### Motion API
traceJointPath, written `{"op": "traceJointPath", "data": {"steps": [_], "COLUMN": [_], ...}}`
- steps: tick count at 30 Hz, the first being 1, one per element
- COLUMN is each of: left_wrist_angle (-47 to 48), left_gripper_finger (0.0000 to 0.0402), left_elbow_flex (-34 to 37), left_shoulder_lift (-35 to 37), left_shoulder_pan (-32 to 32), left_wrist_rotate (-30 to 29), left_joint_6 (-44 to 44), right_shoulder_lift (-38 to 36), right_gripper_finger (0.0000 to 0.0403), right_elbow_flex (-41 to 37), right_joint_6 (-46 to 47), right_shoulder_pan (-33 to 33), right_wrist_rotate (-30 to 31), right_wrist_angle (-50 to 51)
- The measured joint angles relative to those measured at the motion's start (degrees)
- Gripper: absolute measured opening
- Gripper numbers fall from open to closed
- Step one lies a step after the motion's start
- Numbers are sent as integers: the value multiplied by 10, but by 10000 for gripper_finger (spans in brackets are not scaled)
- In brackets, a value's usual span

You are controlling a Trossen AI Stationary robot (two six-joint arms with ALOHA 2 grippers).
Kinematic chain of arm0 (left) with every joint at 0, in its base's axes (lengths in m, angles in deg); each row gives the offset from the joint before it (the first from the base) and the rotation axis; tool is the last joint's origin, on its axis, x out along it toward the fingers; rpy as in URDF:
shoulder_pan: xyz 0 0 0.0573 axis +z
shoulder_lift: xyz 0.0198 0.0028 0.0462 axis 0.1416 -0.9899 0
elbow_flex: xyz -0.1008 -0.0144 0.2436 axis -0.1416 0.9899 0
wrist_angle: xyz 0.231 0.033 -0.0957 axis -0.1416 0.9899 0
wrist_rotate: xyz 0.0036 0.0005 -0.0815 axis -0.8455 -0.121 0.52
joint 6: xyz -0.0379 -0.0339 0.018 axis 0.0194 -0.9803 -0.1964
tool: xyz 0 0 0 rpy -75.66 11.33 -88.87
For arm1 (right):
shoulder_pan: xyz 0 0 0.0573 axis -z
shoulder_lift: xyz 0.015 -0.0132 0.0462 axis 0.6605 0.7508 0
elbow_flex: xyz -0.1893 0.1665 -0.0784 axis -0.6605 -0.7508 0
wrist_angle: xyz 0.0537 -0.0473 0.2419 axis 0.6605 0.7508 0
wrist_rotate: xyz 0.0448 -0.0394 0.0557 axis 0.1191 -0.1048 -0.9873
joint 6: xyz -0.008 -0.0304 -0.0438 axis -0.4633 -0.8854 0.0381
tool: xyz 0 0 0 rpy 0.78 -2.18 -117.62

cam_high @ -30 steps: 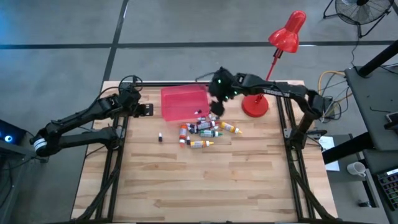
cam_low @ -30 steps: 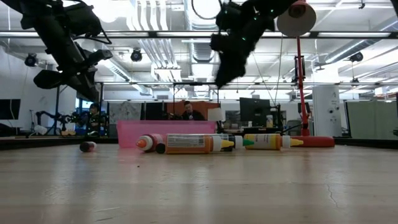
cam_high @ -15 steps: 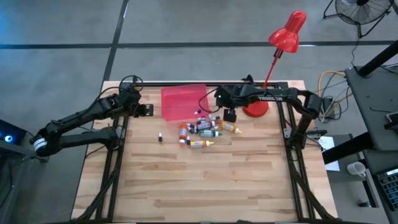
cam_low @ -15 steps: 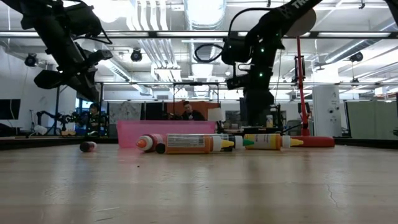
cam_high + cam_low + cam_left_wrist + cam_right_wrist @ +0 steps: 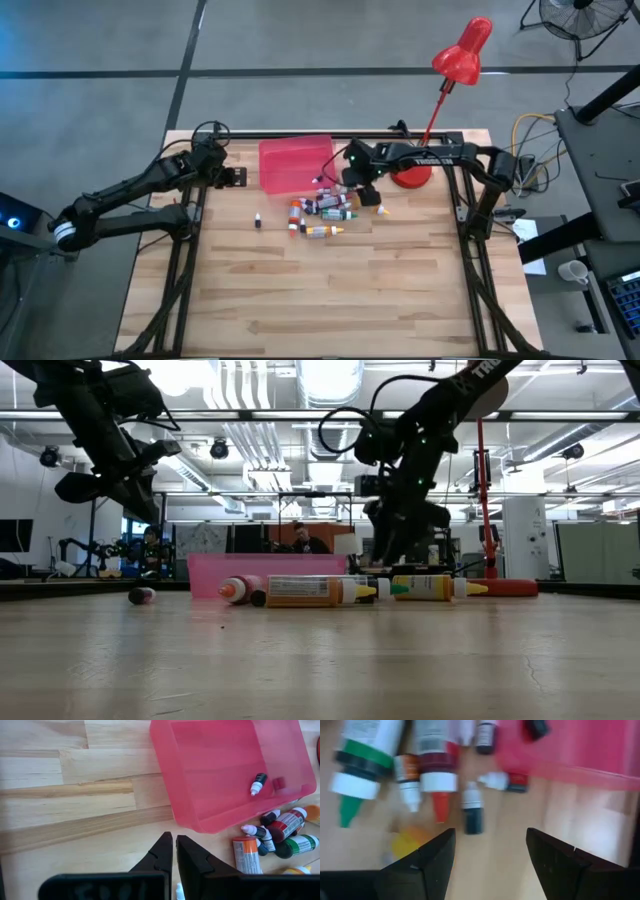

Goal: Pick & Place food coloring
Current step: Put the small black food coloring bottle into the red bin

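While high view blurs it, bottle (image 5: 258, 783) lies inside tray (image 5: 210, 815).

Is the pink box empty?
No. The pink box has one little bottle lying inside; the other bottles lie outside on the table.

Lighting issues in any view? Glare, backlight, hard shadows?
Low view: bright ceiling lights backlight the right gripper into a silhouette; the table shows a pale sheen. High view: even light, only faint shadows under the food coloring bottles. Left wrist view: even, no glare on the pink tray.
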Motion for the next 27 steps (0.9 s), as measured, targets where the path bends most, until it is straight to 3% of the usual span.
{"op": "traceJointPath", "data": {"steps": [7,17,27], "left_wrist_angle": [0,0,0], "left_gripper_finger": [0,0,0], "left_elbow_flex": [0,0,0], "left_shoulder_lift": [0,-1,-1], "left_shoulder_pan": [0,0,0], "left_wrist_rotate": [-3,-16,-16], "left_joint_6": [4,15,15], "right_shoulder_lift": [2,48,50], "right_gripper_finger": [235,235,216], "right_elbow_flex": [-39,-52,-48], "right_joint_6": [34,111,115], "right_shoulder_pan": [0,4,5], "right_wrist_rotate": [-7,-3,-6], "right_wrist_angle": [-78,-95,-99]}}
